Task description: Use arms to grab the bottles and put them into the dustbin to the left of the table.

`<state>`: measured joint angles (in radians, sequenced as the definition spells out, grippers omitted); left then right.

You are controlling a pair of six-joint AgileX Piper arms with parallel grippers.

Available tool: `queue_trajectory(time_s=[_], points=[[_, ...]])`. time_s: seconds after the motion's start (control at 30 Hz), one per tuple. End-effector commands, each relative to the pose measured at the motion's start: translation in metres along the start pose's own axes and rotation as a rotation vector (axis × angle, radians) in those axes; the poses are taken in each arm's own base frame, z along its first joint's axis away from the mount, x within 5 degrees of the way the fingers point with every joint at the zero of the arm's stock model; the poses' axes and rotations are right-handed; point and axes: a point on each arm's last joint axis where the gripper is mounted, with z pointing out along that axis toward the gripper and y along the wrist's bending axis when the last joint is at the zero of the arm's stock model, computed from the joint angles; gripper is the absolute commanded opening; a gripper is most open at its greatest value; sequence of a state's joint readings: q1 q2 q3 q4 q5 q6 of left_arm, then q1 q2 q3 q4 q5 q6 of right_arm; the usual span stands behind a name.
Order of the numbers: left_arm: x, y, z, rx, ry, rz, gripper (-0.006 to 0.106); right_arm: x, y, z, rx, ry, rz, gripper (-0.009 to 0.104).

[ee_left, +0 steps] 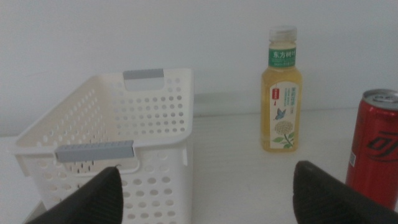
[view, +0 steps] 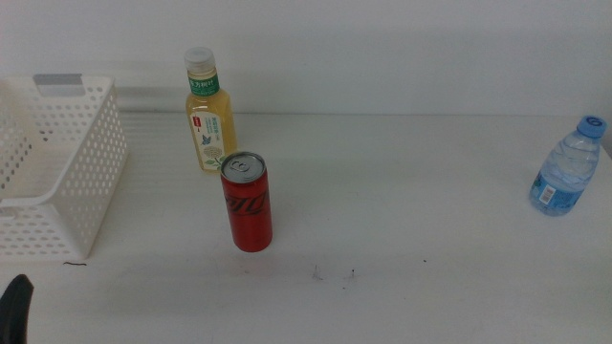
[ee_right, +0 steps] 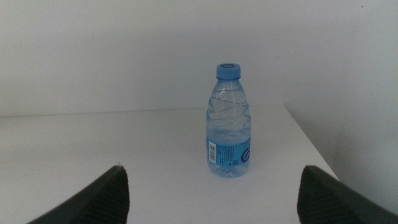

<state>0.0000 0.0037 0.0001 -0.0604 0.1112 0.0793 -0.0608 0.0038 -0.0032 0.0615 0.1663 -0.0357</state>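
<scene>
1. We take the dustbin [view: 59, 162] as our landmark: a white perforated basket with grey handle rims at one end of the surface [view: 411, 220], apparently holding no bottle yet.
2. The yellow tea bottle [view: 208, 113] stands upright near the dustbin, to its right. The red can [view: 247, 203] stands upright just beside that bottle, a little farther from the dustbin and closer to the camera; whether the two touch we cannot tell.
3. The water bottle [view: 568, 167] stands upright well apart from the dustbin, at the opposite end of the surface near its edge.
4. The left end effector [ee_left: 205, 190] waits raised beside the dustbin, its jaws spread wide and holding nothing. In the middle view only a dark tip shows at the bottom edge.
5. The right end effector [ee_right: 211, 193] faces the water bottle [ee_right: 229, 121], jaws likewise wide apart and empty; it is out of the middle view.
6. Handling, as we judge it: the tea bottle looks full, hence fairly heavy and stiff, best held at mid-body over the label. The can is rigid but smooth and slim, so it may slip or topple; a grip around its middle seems safest.
7. The thin-walled water bottle appears about half full and may buckle, so we would grip it low, at the label band.
</scene>
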Motion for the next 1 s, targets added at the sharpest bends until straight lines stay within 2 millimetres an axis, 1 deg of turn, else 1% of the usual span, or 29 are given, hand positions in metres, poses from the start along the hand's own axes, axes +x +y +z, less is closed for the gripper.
queue_trajectory(time_s=[0.0,0.2,0.4,0.47,0.67,0.83,0.97], points=[[-0.002,0.000,0.000,-0.001,-0.028,-0.005,0.094,0.000,0.000,0.000,0.000,-0.009,-0.012,0.093],[-0.004,0.000,0.000,0.007,-0.044,-0.005,0.094,0.000,0.000,0.000,0.000,-0.009,-0.012,0.093],[-0.012,-0.005,0.011,0.079,-0.083,-0.038,0.094,0.000,0.000,0.000,0.000,-0.009,-0.012,0.093],[-0.013,-0.009,0.018,0.124,-0.073,-0.038,0.094,0.000,0.000,0.000,0.000,-0.009,-0.012,0.093],[-0.004,-0.024,0.038,0.249,0.052,-0.081,0.094,0.000,0.000,0.000,0.000,-0.009,-0.012,0.093],[-0.003,-0.037,0.050,0.315,0.039,-0.092,0.094,0.000,0.000,0.000,0.000,-0.009,-0.012,0.093],[0.003,-0.047,0.060,0.345,0.073,-0.105,0.094,0.000,0.000,0.000,0.000,-0.009,-0.012,0.093]])
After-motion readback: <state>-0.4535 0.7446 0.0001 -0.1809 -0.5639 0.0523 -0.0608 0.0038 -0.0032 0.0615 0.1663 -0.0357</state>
